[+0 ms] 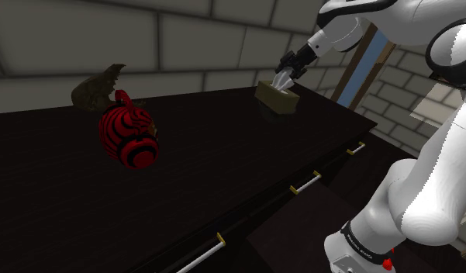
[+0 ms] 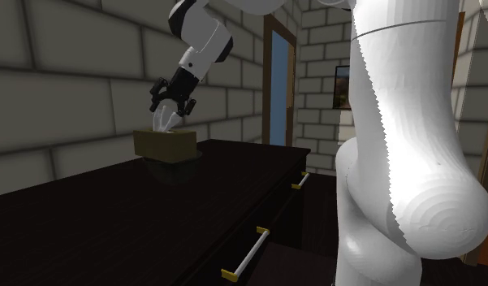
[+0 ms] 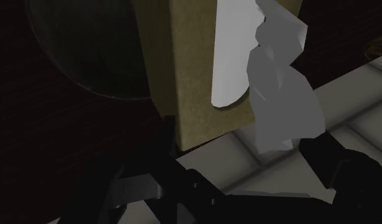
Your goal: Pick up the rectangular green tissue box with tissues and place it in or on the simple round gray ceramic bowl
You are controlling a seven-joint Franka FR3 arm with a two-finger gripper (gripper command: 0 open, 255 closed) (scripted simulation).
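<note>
Two jaws of gripper [image 2: 174,112] spread apart over tan tissue box [image 2: 163,144], tissue [image 3: 281,102] between them; box atop dark bowl [image 2: 177,171]

obstacles: red-black striped object [image 1: 129,133], brown object [image 1: 95,89] | free: dresser top [image 1: 215,155] between striped object and tissue box [image 1: 271,96]

A simulator render of the white Franka arm [image 1: 425,186]: glossy, rounded shells, thick as bent pipe, their outlines stair-stepped against the background. A dark base collar [image 1: 361,244] carries a line of small pale lettering, too small to read. Just below the collar sits a small red knob [image 1: 388,264]. Well above the collar is a black-rimmed joint cap [image 1: 456,46], white in the middle. Farthest from the collar, the all-black gripper [image 1: 284,77] ends in two blocky fingers [image 3: 339,172].
</note>
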